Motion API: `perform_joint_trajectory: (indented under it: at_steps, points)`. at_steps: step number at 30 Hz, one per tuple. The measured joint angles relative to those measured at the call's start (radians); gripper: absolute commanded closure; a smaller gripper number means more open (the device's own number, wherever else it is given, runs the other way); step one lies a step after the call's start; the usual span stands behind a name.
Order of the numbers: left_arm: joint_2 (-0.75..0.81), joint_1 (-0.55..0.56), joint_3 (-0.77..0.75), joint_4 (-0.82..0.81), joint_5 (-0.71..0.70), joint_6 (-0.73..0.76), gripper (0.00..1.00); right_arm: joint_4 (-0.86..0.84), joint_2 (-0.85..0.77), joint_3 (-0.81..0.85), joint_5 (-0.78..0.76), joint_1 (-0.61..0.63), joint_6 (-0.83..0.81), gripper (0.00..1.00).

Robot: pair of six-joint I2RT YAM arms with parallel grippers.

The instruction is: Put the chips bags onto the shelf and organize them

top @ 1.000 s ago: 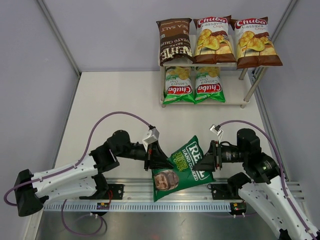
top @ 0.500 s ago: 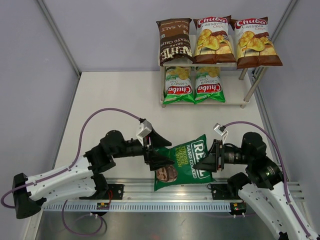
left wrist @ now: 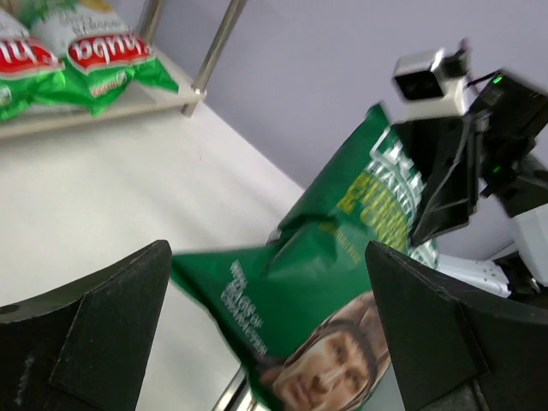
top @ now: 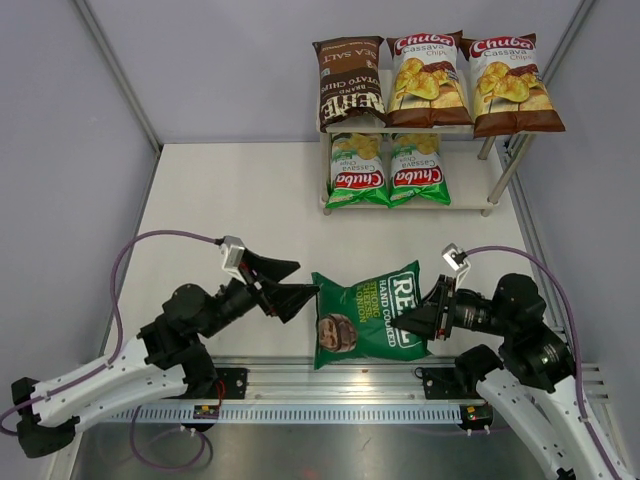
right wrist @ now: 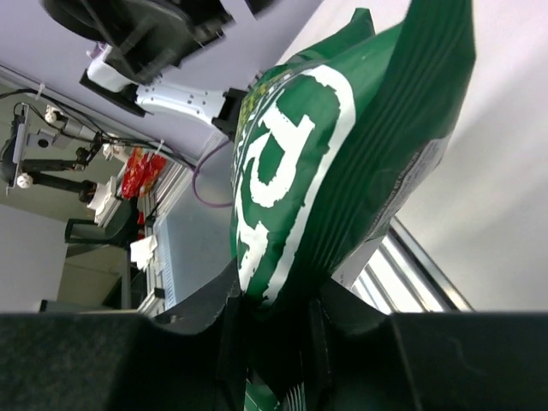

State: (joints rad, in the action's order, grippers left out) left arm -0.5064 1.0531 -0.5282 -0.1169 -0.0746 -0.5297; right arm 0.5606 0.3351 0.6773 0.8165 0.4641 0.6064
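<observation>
The dark green REAL bag [top: 368, 315] hangs high over the table's near edge, pinched at its right end by my right gripper [top: 425, 322], which is shut on it; the same bag [right wrist: 342, 145] fills the right wrist view. My left gripper [top: 292, 283] stands wide open just left of the bag, apart from it, and the bag [left wrist: 325, 282] shows between its spread fingers. On the shelf [top: 455, 198] at the back right, the top board carries a brown Kettle bag [top: 350, 82] and two brown-and-white Chuba bags [top: 430, 75]. The lower board holds two green Chuba bags [top: 388, 172].
The lower board has a bare space at its right end [top: 470, 175]. A metal rail [top: 330, 390] runs along the near edge under the bag. Purple cables loop over both arms. Grey walls close in both sides.
My left gripper let go of the REAL bag, opened wide and drew back to the left. The right gripper closed tighter on the bag, which now hangs flatter and a little right.
</observation>
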Motion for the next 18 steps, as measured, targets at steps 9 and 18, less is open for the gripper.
perform_joint_trajectory:
  at_steps: [9,18]
  points:
    - [-0.060,0.000,0.145,-0.154,0.230,-0.109,0.01,-0.177,-0.094,-0.004,-0.005,0.000,0.035,1.00]
    - [-0.175,-0.001,0.211,-0.513,0.489,-0.217,0.05,-0.323,-0.103,-0.021,0.057,0.001,0.091,1.00]
